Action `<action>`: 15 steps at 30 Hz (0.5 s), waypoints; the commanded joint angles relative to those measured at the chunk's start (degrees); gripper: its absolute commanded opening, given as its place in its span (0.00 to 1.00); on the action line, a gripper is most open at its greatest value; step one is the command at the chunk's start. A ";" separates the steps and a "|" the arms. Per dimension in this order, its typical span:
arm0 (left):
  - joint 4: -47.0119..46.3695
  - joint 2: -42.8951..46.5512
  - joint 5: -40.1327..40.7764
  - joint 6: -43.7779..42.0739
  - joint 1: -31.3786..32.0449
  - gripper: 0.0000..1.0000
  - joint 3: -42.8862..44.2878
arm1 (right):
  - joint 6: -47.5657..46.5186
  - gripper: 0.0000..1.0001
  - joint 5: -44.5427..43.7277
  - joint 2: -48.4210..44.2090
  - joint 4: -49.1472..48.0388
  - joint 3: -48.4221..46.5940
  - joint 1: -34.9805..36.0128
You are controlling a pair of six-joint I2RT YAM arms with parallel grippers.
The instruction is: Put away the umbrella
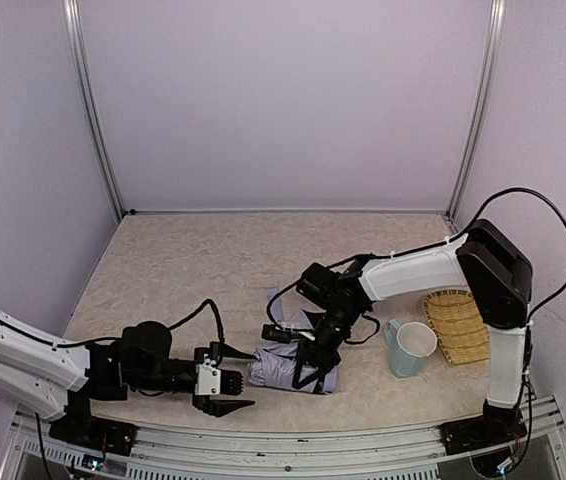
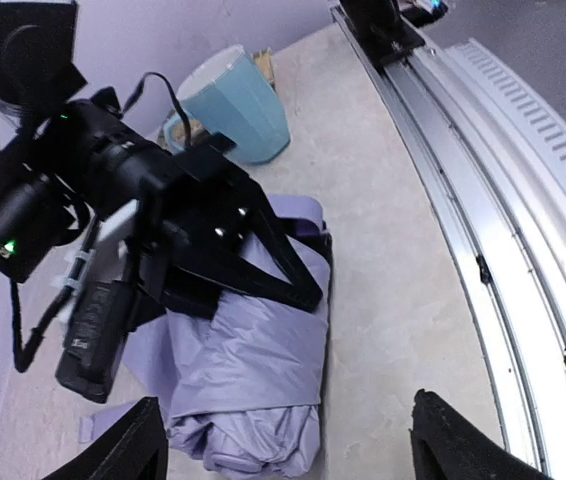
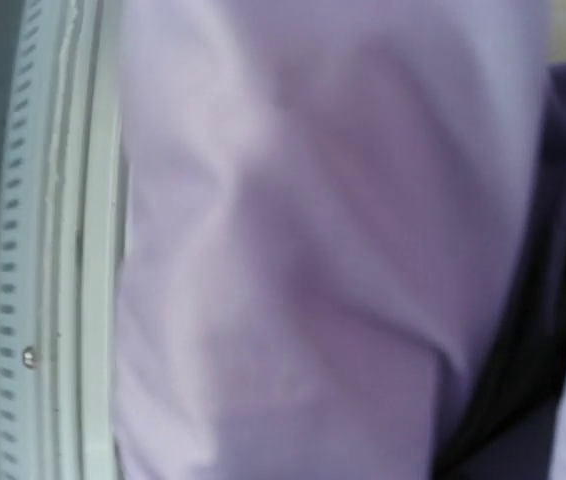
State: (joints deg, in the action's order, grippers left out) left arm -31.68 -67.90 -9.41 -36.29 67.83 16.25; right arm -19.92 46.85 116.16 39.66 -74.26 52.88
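Beige tabletop [image 1: 183, 270], umbrella [image 1: 275, 372] beneath right gripper [image 1: 316, 365], seemingly within its jaws.

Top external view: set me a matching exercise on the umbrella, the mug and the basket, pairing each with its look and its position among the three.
Things:
1. umbrella
2. mug
3. basket

Descriptions:
a. woven tan, farthest right
b. lavender, lying bundled, farthest left
c. pale blue, upright, in the middle

Pairs: 1-b, 2-c, 3-a.
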 commanded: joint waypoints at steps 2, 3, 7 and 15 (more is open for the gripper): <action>0.56 -7.07 8.28 -8.78 1.38 0.89 3.56 | 0.39 0.03 -2.03 10.28 12.38 1.50 0.98; -0.51 -8.16 8.08 -10.28 1.34 0.90 3.71 | 0.19 0.03 -2.35 11.04 12.64 1.30 0.84; 1.79 -13.92 7.07 -13.07 1.08 0.92 8.30 | -0.02 0.03 -3.68 14.29 12.77 0.14 0.06; 11.07 -26.05 7.80 -10.61 0.28 0.79 15.77 | 1.06 0.08 -4.74 14.16 9.25 -1.25 -1.05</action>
State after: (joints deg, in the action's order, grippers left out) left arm -27.31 -90.48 -1.72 -47.83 68.64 29.43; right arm -19.73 56.38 123.24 46.17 -79.09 50.87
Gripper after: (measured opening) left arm 0.836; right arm 0.237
